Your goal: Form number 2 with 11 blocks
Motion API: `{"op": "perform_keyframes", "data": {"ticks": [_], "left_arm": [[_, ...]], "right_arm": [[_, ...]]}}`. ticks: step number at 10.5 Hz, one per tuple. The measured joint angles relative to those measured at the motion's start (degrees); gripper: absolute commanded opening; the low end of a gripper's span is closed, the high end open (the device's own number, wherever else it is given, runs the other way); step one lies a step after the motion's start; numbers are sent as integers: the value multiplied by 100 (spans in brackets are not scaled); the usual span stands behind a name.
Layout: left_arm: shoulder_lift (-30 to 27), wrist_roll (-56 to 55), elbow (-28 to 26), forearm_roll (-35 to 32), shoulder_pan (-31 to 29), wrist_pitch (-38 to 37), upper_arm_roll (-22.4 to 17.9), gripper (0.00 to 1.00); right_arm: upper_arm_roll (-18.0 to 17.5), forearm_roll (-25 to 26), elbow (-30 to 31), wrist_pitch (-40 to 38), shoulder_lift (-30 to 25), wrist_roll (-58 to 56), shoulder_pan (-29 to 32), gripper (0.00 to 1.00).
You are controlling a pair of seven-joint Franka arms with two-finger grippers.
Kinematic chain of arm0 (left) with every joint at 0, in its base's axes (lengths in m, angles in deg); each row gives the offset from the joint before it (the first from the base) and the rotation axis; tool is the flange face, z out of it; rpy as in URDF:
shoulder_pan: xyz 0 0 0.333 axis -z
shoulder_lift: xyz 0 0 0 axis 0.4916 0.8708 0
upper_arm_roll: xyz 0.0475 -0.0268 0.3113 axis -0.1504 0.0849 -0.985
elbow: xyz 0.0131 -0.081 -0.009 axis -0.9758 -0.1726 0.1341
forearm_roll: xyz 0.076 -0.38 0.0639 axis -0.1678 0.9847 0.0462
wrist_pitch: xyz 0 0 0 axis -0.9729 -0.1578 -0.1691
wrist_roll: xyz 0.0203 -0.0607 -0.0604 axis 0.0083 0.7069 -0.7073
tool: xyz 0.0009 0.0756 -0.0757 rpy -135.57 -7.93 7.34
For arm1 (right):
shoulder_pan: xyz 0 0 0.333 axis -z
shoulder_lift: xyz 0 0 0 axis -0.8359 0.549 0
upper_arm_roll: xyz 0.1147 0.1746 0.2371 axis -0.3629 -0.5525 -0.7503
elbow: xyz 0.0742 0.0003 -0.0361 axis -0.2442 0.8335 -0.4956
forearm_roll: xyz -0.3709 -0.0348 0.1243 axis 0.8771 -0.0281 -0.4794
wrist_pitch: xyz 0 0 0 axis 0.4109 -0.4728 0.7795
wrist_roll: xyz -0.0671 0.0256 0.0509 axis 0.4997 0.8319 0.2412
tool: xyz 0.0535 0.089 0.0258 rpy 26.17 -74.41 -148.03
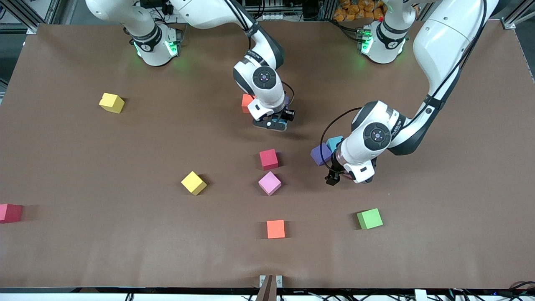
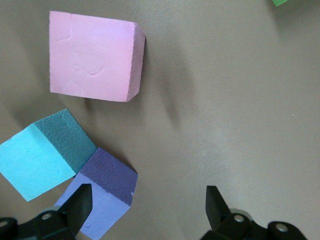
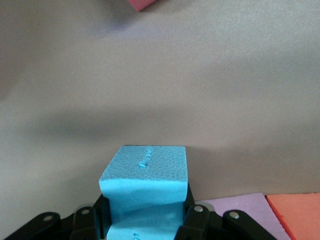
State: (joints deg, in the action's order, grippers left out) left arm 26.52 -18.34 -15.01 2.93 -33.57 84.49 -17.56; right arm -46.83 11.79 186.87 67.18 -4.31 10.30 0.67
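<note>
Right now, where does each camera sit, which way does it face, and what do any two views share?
Front view: high across the table, facing both arm bases; shows both arms over the brown table.
Left wrist view: looks down past the open left gripper at a matte pink cube, light blue cube and purple cube.
Right wrist view: looks down at the table; right gripper shut on a second light blue cube.
Shared: front and left wrist views both show the purple cube.

On the plain brown table point(image 1: 83, 167): two matte yellow cubes point(image 1: 111, 103) point(image 1: 194, 183), two orange point(image 1: 276, 229) point(image 1: 246, 102), two red point(image 1: 268, 159) point(image 1: 10, 212), two pink point(image 1: 269, 183), one green point(image 1: 369, 218), two purple point(image 1: 321, 154), and light blue cubes point(image 1: 334, 143) point(image 3: 145, 195) (all unpatterned).
</note>
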Motion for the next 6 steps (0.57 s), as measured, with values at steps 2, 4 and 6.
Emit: {"op": "perform_keyframes", "data": {"ticks": [2, 4, 6], "left_arm": [[35, 0, 65, 0, 0, 0, 0, 100], [50, 0, 92, 0, 3, 0, 0, 100], [51, 0, 105, 0, 31, 0, 1, 100]], "right_arm": [[-8, 5, 0, -4, 0, 0, 0, 0], [-11, 31, -1, -7, -1, 0, 0, 0], [-29, 120, -1, -20, -5, 0, 0, 0]]}}
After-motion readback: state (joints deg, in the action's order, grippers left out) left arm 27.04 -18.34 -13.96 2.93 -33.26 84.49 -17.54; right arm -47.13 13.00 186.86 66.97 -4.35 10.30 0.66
